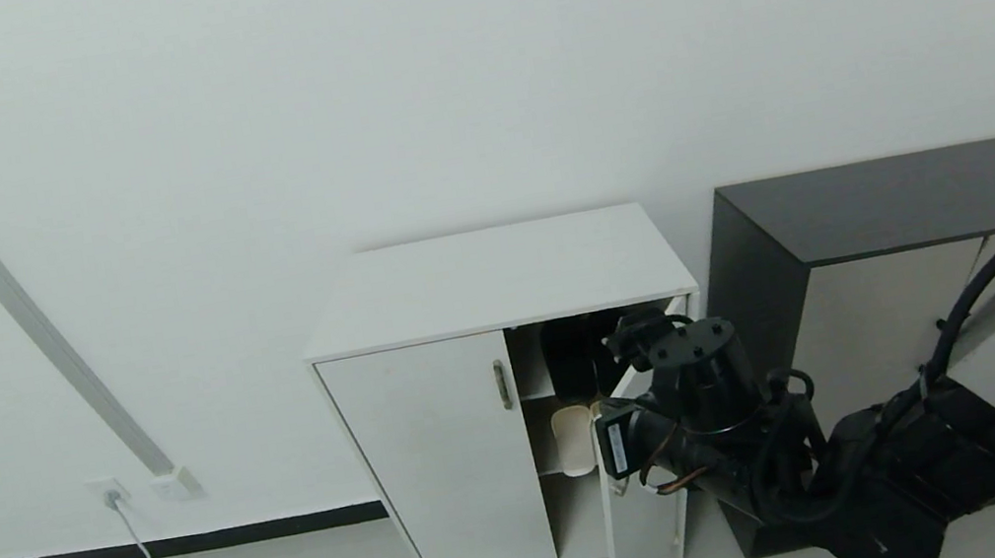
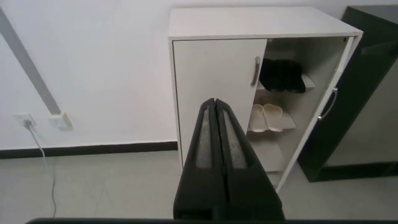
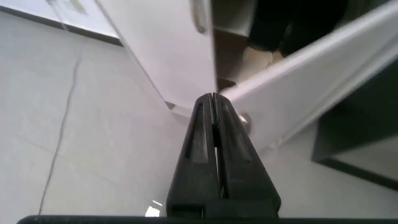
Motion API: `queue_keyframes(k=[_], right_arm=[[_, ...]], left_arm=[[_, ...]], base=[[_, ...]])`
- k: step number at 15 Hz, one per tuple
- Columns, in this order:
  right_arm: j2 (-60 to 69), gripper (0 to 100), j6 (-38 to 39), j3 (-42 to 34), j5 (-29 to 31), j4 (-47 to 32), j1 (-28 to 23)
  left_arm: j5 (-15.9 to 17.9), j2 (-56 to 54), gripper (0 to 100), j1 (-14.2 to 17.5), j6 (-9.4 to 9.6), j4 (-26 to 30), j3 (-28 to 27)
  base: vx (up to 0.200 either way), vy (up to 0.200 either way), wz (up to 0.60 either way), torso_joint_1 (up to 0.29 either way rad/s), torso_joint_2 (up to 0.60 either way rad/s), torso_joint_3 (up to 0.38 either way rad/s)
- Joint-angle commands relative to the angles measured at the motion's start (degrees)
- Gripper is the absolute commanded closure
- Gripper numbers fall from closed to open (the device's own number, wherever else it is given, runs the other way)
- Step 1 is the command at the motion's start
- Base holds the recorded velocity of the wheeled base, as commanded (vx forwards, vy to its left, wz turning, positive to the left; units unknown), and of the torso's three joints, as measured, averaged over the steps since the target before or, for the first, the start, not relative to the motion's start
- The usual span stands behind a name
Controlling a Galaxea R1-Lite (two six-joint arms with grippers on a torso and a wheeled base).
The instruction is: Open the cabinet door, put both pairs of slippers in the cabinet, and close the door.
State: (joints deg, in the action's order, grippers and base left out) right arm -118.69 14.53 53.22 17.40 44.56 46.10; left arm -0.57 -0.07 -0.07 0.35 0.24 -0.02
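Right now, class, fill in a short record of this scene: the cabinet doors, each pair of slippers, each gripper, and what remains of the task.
cabinet: white cabinet against the wall, beside a dark unit
left door: left door closed
right door: right door swung open
upper shelf: black slippers
middle shelf: cream slippers
left gripper: left gripper shut, empty, held back from the cabinet
right gripper: right gripper shut, empty, at the open door's edge; contact unclear
remaining: close the right door

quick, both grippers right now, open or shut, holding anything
Left gripper: shut, holding nothing.
Right gripper: shut, holding nothing, tip close to the edge of the open cabinet door.
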Motion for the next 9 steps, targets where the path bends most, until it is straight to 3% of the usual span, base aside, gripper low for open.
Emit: queue_keyframes(k=[1, 6, 9], right_arm=[[-0.1, 100, -0.1, -0.1, 0.0, 0.1, -1.0], [2.8, 100, -0.2, -1.3, 0.0, -0.3, -1.4], [6.4, 100, -1.3, -5.0, 0.0, -0.3, -1.4]], left_arm=[[0.0, 0.1, 100, 0.0, 0.09, 0.0, 0.0], [0.0, 0.1, 100, 0.0, 0.09, 0.0, 0.0], [0.0, 0.1, 100, 0.0, 0.09, 0.0, -0.1]], base=[[0.0, 0.0, 0.0, 0.0, 0.0, 0.0], [0.0, 0.0, 0.0, 0.0, 0.0, 0.0], [0.2, 0.0, 0.0, 0.001, 0.0, 0.002]])
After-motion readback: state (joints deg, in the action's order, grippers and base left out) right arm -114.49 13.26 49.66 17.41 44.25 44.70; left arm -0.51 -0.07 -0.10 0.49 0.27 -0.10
